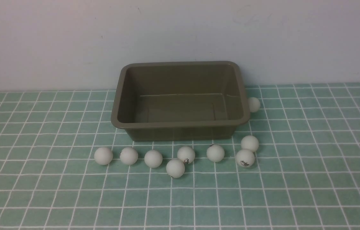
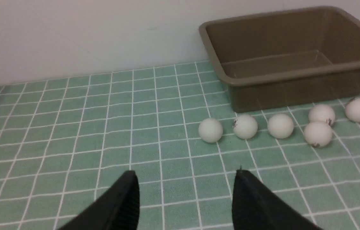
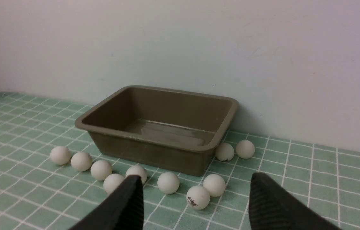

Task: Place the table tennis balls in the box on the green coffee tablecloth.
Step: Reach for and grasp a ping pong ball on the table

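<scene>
The olive-brown box (image 1: 180, 127) stands empty at the back of the green checked tablecloth (image 1: 311, 179), against the wall. Several white table tennis balls (image 1: 153, 158) lie in a loose row on the cloth in front of it, and two balls rest by its right side. No gripper shows in the front view. My left gripper (image 2: 186, 182) is open and empty, short of the leftmost ball (image 2: 210, 130). My right gripper (image 3: 196, 185) is open and empty, above the cloth, well short of a logo-marked ball (image 3: 198, 197). The box also shows in the left wrist view (image 2: 291, 76) and the right wrist view (image 3: 154, 140).
A plain pale wall (image 1: 180, 35) rises right behind the box. Two balls (image 3: 235, 150) sit close together beside the box's right end in the right wrist view. The cloth runs past the frame edges on both sides and toward me.
</scene>
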Controlling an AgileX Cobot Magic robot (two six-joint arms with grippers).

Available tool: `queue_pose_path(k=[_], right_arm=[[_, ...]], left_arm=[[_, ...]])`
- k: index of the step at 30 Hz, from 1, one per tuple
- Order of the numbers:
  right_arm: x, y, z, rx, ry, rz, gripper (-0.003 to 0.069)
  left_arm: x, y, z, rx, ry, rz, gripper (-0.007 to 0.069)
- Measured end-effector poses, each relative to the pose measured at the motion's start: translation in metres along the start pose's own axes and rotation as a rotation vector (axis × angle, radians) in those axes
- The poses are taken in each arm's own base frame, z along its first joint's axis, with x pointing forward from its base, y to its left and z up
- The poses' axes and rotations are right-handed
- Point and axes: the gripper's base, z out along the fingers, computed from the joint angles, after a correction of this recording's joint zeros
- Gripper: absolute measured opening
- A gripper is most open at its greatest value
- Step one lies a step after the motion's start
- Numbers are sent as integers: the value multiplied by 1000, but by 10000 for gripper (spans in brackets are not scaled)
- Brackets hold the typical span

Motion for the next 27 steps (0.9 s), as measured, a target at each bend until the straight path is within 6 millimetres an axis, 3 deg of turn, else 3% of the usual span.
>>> queue_pose_path(k=[5,9,14,20,27], right_arm=[[1,3,6,-69,53,-36,408],[1,1,14,-84,100,-43,408],[-1,-2,28,-130,152,-50,408],[-4,-1,45,-247,191,-58,408],[0,-11,72,-290,305,-18,408]], left_arm=[[-15,0,-10,-8,-28,-57,363],[-30,2,2,7,104,-35,363],[-57,4,46,113,269,71,363],[-61,-9,95,364,359,240,363],[-58,-17,120,459,383,354,363]])
